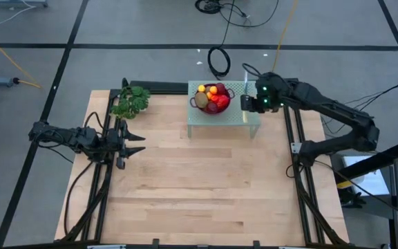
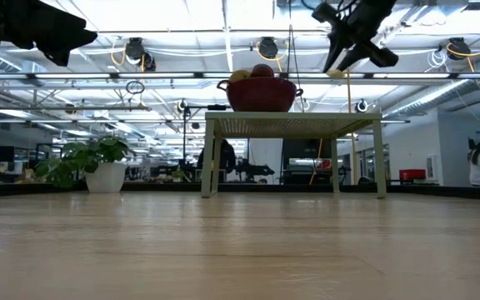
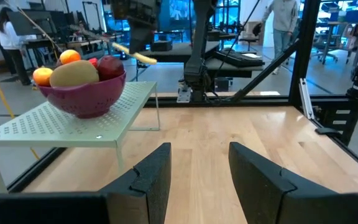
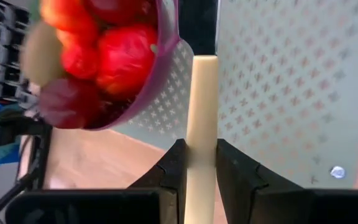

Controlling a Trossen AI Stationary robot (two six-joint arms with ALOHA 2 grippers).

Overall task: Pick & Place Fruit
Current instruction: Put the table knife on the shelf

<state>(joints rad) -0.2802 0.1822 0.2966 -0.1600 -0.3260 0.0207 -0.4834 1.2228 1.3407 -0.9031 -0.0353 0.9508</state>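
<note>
The left gripper (image 1: 131, 144) hung well above the wood table (image 1: 206, 194) at its nine o'clock edge, its fingers (image 3: 148, 177) apart and holding nothing, pointed toward three o'clock. Beyond it, at about eleven o'clock, a leafy plant (image 1: 131, 101) stood at the table's far left corner.

At twelve o'clock, against the far edge, stood a small pale-green stand (image 1: 247, 119) with a perforated top. On its left part sat a purple-red bowl (image 1: 213, 105) heaped with the fruit (image 1: 217, 97): red pieces, a brown-green oval, and small orange ones on top. All the fruit seen lay in the bowl; none lay on the wood.

Just beside the bowl, toward three o'clock, the right gripper (image 1: 244, 102) hovered above the stand, raised higher than the bowl's rim in the low view. Its fingers (image 4: 174, 171) were clamped on a slim pale-yellow stick (image 4: 201, 124), which ran past the bowl's edge over the stand's top. The stick was not touching the stand.
</note>
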